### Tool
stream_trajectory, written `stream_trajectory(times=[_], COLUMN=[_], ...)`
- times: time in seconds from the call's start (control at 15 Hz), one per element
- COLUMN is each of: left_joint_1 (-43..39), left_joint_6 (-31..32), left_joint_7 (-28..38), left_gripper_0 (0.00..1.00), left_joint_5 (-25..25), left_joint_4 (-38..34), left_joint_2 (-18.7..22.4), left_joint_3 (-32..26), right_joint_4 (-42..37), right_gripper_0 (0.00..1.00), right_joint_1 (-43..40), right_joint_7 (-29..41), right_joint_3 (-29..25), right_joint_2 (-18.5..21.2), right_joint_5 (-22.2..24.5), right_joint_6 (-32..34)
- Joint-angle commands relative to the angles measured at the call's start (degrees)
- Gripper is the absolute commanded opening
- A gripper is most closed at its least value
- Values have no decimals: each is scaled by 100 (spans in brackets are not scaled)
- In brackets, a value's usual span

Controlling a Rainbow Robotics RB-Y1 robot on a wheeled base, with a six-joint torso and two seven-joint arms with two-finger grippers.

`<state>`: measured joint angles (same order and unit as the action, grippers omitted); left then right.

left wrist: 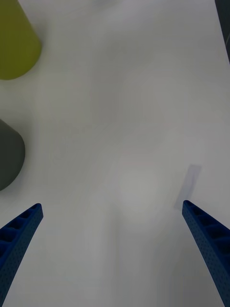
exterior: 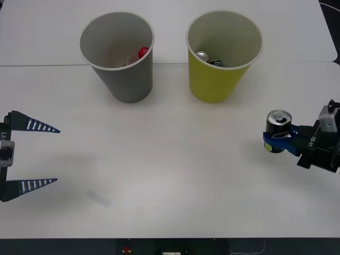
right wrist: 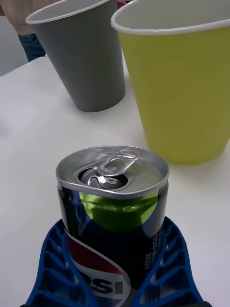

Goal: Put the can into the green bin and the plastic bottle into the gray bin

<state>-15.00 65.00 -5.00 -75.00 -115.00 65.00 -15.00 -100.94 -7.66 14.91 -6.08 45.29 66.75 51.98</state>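
Note:
The can (exterior: 278,127) is held upright over the table's right side, dark with a silver top and a yellow-green patch (right wrist: 112,211). My right gripper (exterior: 276,141) is shut on its lower body, its blue fingers (right wrist: 52,259) hugging both sides. The green bin (exterior: 215,79) stands at the back, a little left of the can and close ahead in the right wrist view (right wrist: 182,96). The gray bin (exterior: 125,79) stands to its left. A red cap (exterior: 143,52) shows inside it, apparently the plastic bottle's. My left gripper (exterior: 57,155) hangs open over bare table at the far left.
Silver can tops (exterior: 204,56) lie inside the green bin. A faint pale mark (exterior: 98,197) lies on the white table near the left gripper. The table's front edge (exterior: 170,238) runs along the bottom of the front view. Open surface lies between the grippers and the bins.

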Motion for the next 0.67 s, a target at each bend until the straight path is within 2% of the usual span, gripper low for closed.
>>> stream_trajectory(times=[0.07, 0.27, 0.47, 0.67], left_joint_1=[0, 0, 0, 0], left_joint_6=[0, 0, 0, 0], left_joint_7=[0, 0, 0, 0], left_gripper_0=[100, 100, 100, 100], left_joint_5=[0, 0, 0, 0], left_joint_4=[0, 0, 0, 0], left_joint_2=[0, 0, 0, 0], left_joint_3=[0, 0, 0, 0], right_joint_4=[-928, -1842, -2668, -3037], right_gripper_0=[0, 0, 0, 0], right_joint_1=[-184, -219, -69, 449], right_joint_7=[1383, 2956, 4670, 5935], right_joint_3=[-377, -684, -1071, -1256], right_joint_2=[-3, 6, 6, 120], right_joint_5=[787, 1666, 2501, 2870], right_joint_6=[6, 93, 594, 1218])
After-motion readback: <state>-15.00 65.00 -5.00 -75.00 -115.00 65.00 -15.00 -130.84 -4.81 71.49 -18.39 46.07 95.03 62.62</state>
